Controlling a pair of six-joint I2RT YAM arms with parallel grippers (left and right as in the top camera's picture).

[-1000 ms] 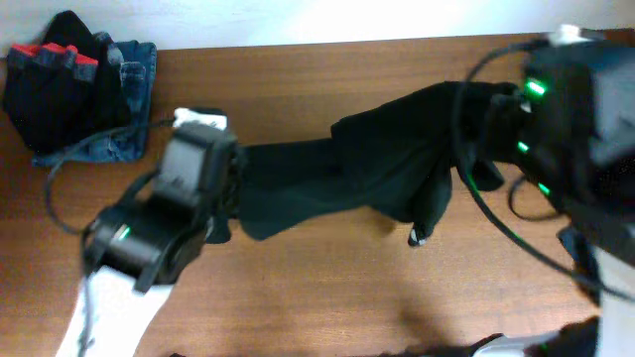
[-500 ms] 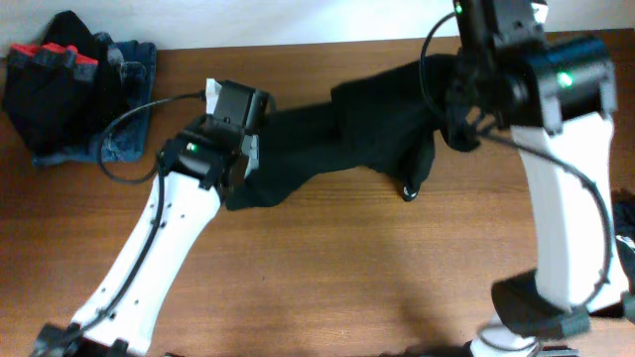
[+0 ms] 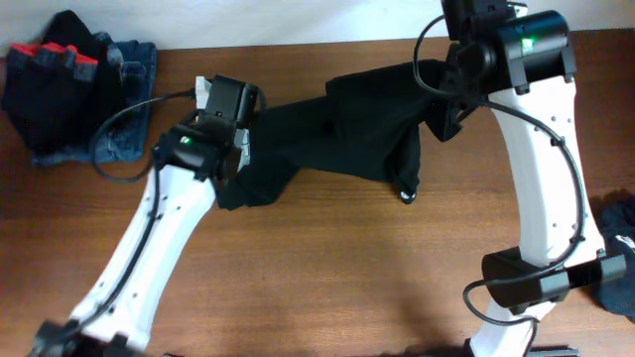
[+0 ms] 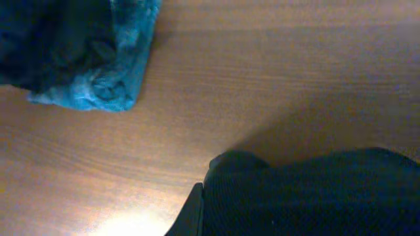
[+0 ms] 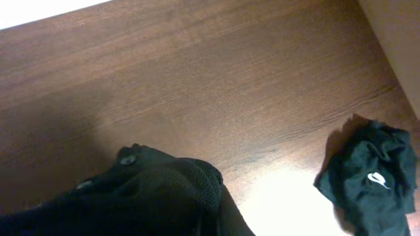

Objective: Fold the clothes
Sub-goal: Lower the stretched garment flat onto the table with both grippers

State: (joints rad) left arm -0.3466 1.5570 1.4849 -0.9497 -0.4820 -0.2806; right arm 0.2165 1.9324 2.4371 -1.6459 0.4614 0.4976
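A black top [image 3: 347,134] from the clothes is stretched across the back half of the table between my two grippers. My left gripper [image 3: 246,151] is shut on its left end, and my right gripper [image 3: 444,99] is shut on its right end. A flap with a small shiny tip [image 3: 405,195] droops from the middle. In the left wrist view the black fabric [image 4: 308,196] fills the lower right beside one dark finger [image 4: 193,216]. The right wrist view shows bunched black fabric [image 5: 144,196] with small round snaps over the jaws.
A pile of dark clothes [image 3: 69,84] on blue denim lies at the back left corner; the denim [image 4: 98,72] also shows in the left wrist view. A crumpled black garment with a white logo [image 5: 371,177] lies at the table's right edge [image 3: 620,223].
Both arms have swung toward the back of the table, carrying the black top with them. The top still hangs between the grippers. Both grips have held.
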